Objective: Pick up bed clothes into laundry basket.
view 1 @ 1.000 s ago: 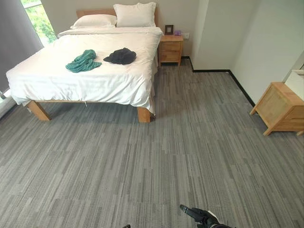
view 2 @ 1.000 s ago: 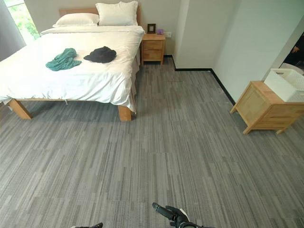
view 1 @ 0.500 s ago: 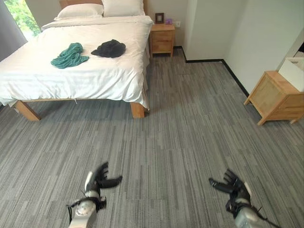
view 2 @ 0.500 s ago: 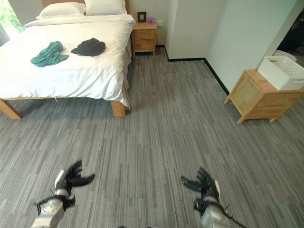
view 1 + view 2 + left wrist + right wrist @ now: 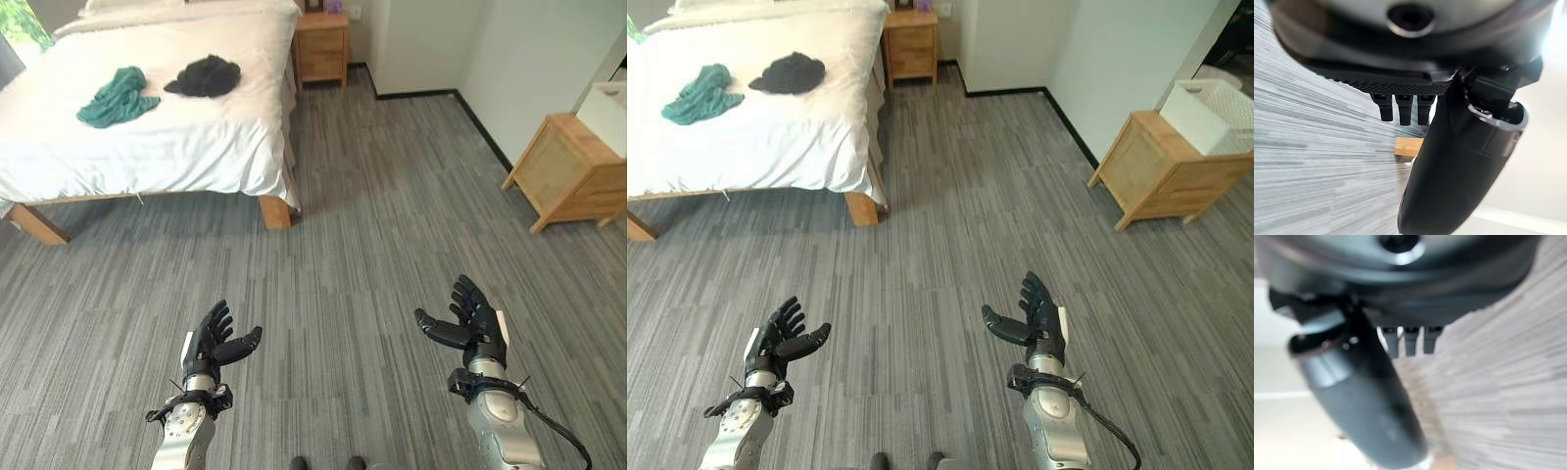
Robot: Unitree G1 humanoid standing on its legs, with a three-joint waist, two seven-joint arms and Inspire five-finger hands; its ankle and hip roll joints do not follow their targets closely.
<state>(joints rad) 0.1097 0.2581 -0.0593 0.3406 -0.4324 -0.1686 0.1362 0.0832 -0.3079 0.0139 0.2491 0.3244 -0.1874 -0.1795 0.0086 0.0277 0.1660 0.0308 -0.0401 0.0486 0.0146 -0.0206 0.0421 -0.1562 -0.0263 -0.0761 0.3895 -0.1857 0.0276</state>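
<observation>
a green garment point(image 5: 116, 96) and a dark garment point(image 5: 203, 75) are seen crumpled on the bed point(image 5: 196, 157) at eleven o'clock; both are judged soft, light, best gathered at bunched folds. left hand point(image 5: 212, 343) and right hand point(image 5: 470, 319) are held empty, fingers spread.

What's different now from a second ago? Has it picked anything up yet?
Not yet. Both arms have come up into view: the left hand and right hand now hover open over the floor, holding nothing. The camera has also tipped downward, so the room looks shifted. The green garment and black garment lie on the bed as before, and the white basket is unmoved on the wooden cabinet.
</observation>
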